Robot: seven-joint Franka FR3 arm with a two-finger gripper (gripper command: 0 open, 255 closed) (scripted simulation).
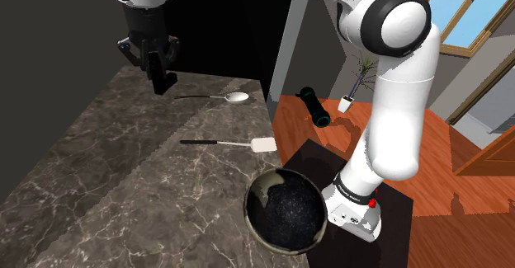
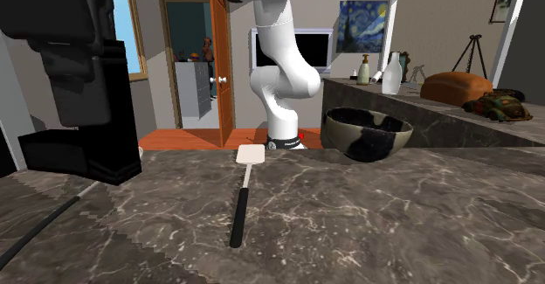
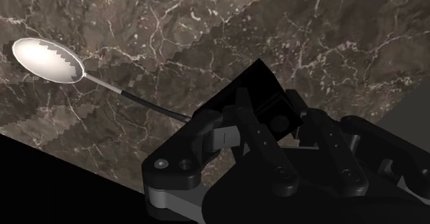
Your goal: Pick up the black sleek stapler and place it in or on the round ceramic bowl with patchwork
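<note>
One arm, shoulder view: gripper hangs over the far end of the marble counter, jaws clamped on a small black block, taken as the black stapler. Black on black, so the contact is hard to read. Spoon lies just beside it toward this view's right, and the white-bladed spatula lies nearer the stand. The dark bowl with pale patches sits at the near counter edge by the stand, well apart from the gripper, and is empty.

Second exterior view: stapler looms at the left under the hand, low over the counter. Spatula is at centre, with the bowl beyond it to the right.

Wrist view: fingers flank the stapler. Spoon lies on the marble below, apart.

Step judged: grasp done, carry in hand. The next move calls for a swing back toward the stand, passing over the spatula, then centring above the bowl rim, lowering, and opening the jaws.
</note>
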